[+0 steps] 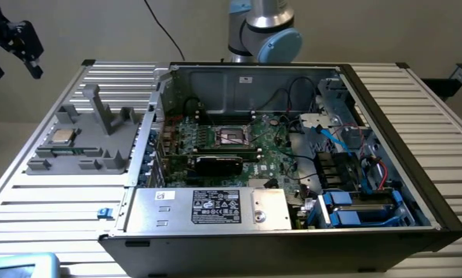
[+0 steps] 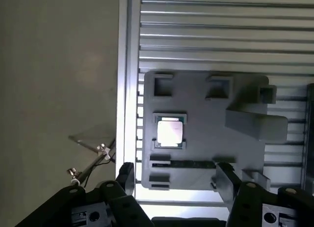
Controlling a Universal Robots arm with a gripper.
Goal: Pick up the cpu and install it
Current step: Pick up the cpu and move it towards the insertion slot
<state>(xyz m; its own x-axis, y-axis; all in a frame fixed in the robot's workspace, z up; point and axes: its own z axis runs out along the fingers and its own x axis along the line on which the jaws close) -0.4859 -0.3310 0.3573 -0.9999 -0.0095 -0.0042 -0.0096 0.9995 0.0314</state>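
The cpu [image 1: 63,136], a small square chip with a shiny silver top, lies flat in a recess of the grey holder block [image 1: 99,147] on the slatted table, at the exterior view's left of the open computer case. The wrist view looks down on the cpu [image 2: 170,132] in the same holder [image 2: 206,138]. My gripper [image 1: 14,68] hangs high above and beyond the holder, near the exterior view's left edge. In the wrist view the gripper [image 2: 175,180] is open, its two black fingers [image 2: 126,177] wide apart with nothing between them. The motherboard socket [image 1: 232,136] sits inside the case.
The open computer case [image 1: 416,191] fills the middle of the table, with a black graphics card [image 1: 219,163], cables, blue drive bays [image 1: 346,211] and a silver power supply [image 1: 207,208]. The arm's base [image 1: 263,29] stands behind the case. The slatted table edge [image 2: 128,65] borders the floor.
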